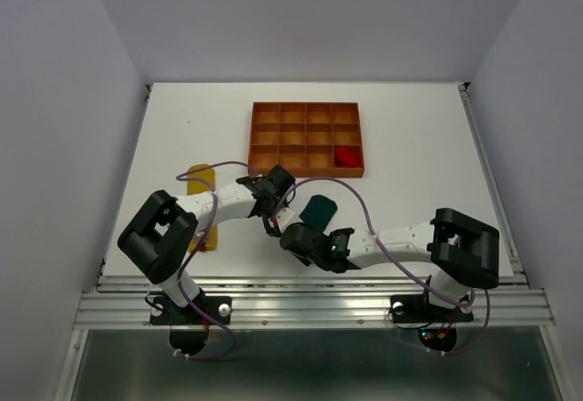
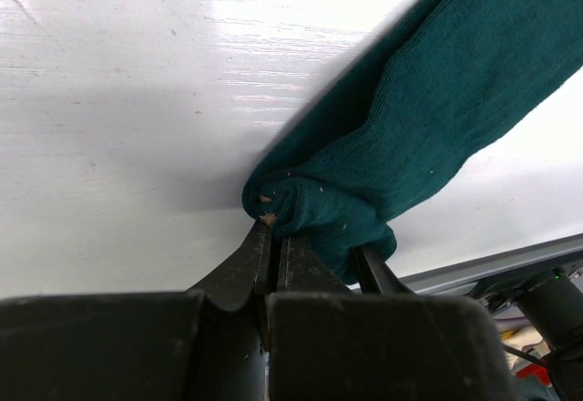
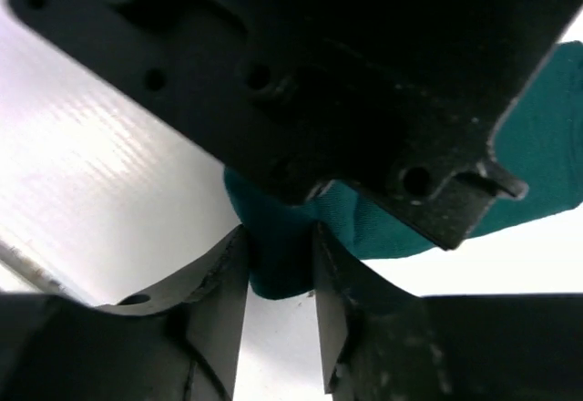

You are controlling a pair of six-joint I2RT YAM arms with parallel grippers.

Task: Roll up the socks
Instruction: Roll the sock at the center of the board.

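While left jaws tight and right jaws closing on one teal sock [image 1: 319,208], one red sock [image 1: 346,156] in the tray, one yellow sock [image 1: 201,176] on the table.

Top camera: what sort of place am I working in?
Most likely a lab test cell, not a home: a white table boxed in by plain grey walls, a metal rail along its near edge, and a compartmented tray.

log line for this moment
task: roll teal sock | left gripper: shut on its end | right gripper: pinching its edge | red sock: in tray
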